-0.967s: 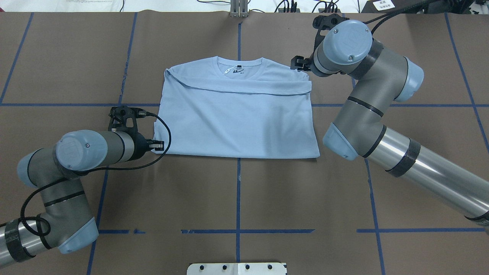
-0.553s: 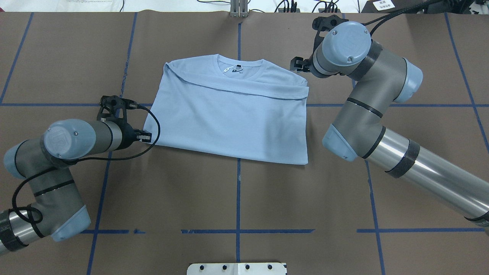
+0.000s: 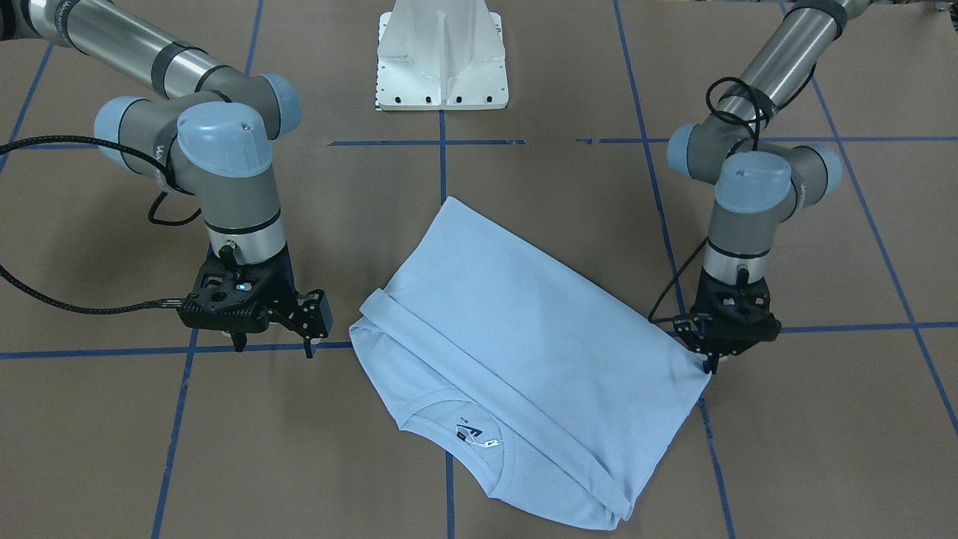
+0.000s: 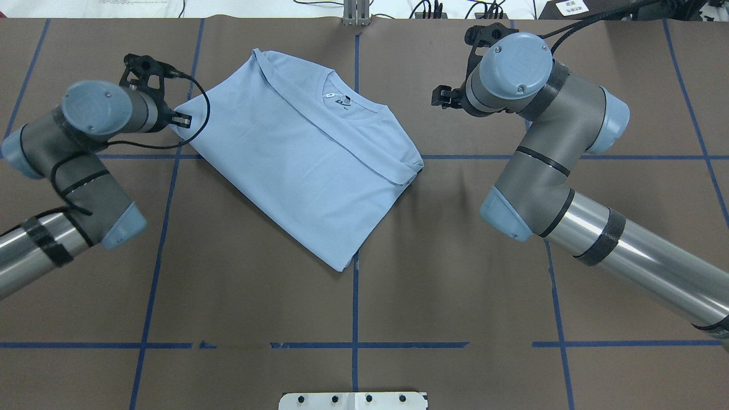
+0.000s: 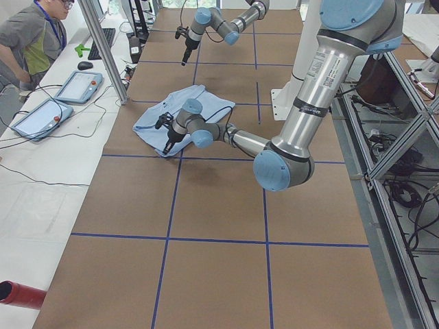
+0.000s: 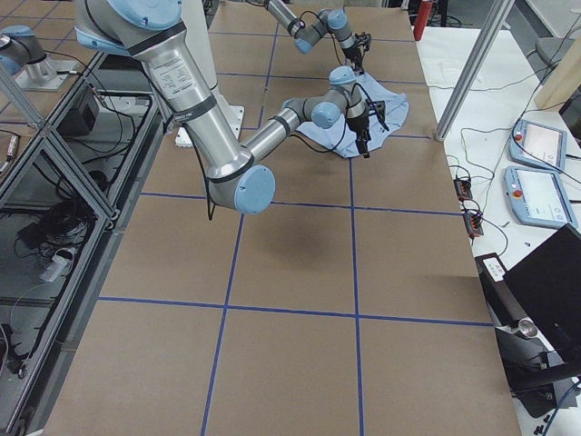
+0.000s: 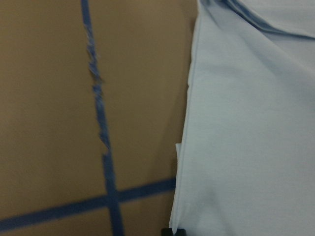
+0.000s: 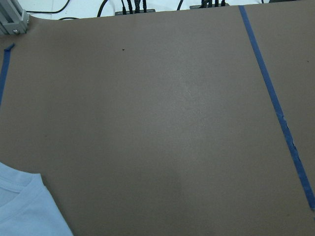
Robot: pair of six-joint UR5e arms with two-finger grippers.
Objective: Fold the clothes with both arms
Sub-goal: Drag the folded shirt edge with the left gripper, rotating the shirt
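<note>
on the brown paper-topped table (image 4: 256, 285) the light blue short-sleeved t-shirt (image 4: 307, 165) lies folded and skewed, left of centre in the overhead view. the left black two-finger gripper (image 4: 183, 119) is pinched on one corner; the right black two-finger gripper (image 4: 438, 97) hangs spread and empty, well apart. i'd drag low and slow so the layers don't slip, squaring the hem to a blue tape line (image 4: 354, 296).

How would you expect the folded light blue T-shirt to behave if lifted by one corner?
Probably floppy: the folded light blue T-shirt lies flat with soft creases, so it would likely drape and unfold. It looks thin and light, so it may slide easily over the brown table cover.
</note>
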